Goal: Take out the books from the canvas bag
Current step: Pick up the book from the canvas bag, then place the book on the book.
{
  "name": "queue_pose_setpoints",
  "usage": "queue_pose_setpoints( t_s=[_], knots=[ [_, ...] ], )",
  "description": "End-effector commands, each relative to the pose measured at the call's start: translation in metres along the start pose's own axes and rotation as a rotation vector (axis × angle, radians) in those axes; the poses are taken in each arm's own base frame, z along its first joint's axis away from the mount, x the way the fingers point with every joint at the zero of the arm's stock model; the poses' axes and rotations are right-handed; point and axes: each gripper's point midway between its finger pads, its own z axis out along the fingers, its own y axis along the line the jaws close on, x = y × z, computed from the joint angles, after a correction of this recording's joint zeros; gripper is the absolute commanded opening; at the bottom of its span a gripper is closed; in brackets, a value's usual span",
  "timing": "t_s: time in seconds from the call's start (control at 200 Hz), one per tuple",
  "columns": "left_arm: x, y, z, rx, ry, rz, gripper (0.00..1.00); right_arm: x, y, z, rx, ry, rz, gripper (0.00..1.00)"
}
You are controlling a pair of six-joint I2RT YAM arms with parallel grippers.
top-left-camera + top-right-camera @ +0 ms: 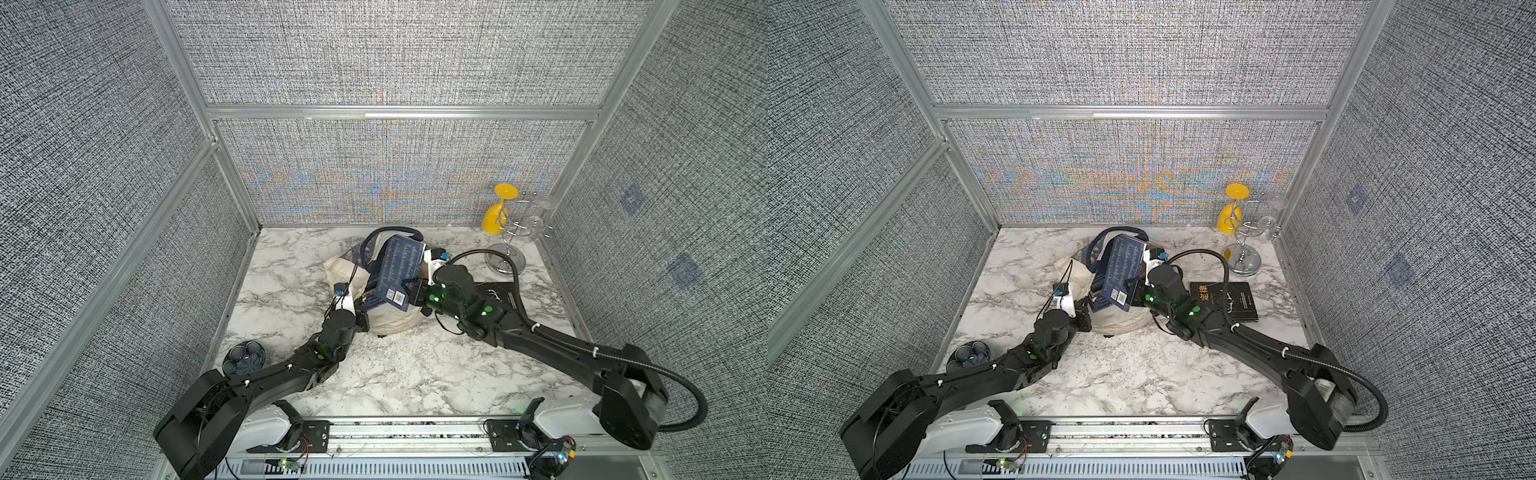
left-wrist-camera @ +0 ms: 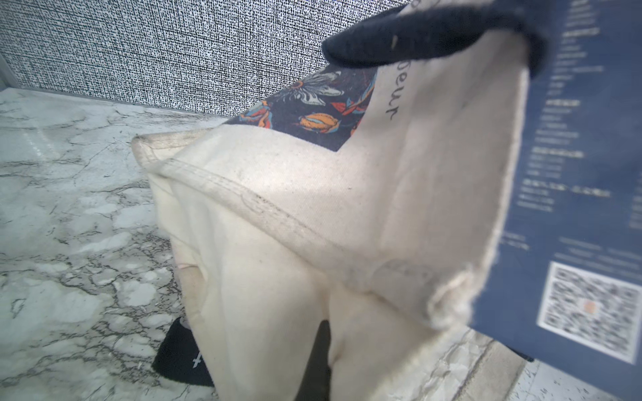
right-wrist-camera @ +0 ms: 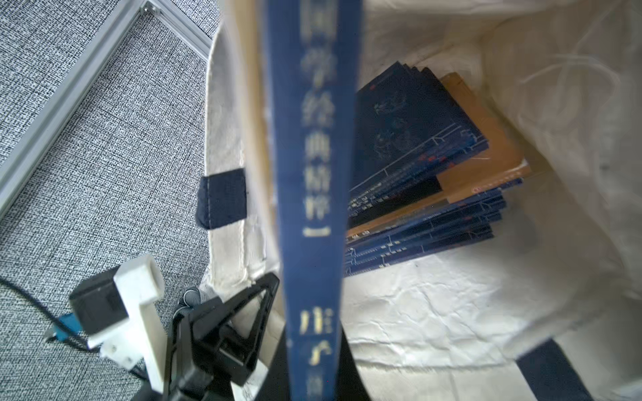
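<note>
Marble table carrying the cream canvas bag, its rim clamped in the closed left pincer. The right pincer is closed on one edge of a navy book, held tilted over the bag mouth, between the two pincers. The remaining books lie stacked inside the bag, beneath the right pincer.

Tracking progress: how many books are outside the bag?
1: black book on the table right of the bag. Right gripper holds a blue book at its mouth; a stack lies inside.
</note>
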Motion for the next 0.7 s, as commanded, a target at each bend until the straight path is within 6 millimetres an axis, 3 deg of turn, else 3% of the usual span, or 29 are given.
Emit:
queue_pose_setpoints(
  t_s=[0.0,0.32,0.695],
  knots=[
    [-0.008,-0.001,0.001,-0.006,-0.026,-0.02,0.0,-0.011,-0.002,-0.02,0.007,-0.06,-0.049,0.0],
    [-0.007,0.0,0.002,-0.01,-0.021,-0.017,0.0,-0.037,-0.027,-0.083,0.086,-0.199,-0.061,0.0],
    [-0.007,0.0,0.001,-0.015,-0.022,-0.011,0.0,-0.045,-0.112,-0.152,0.342,-0.432,0.153,0.0]
  ],
)
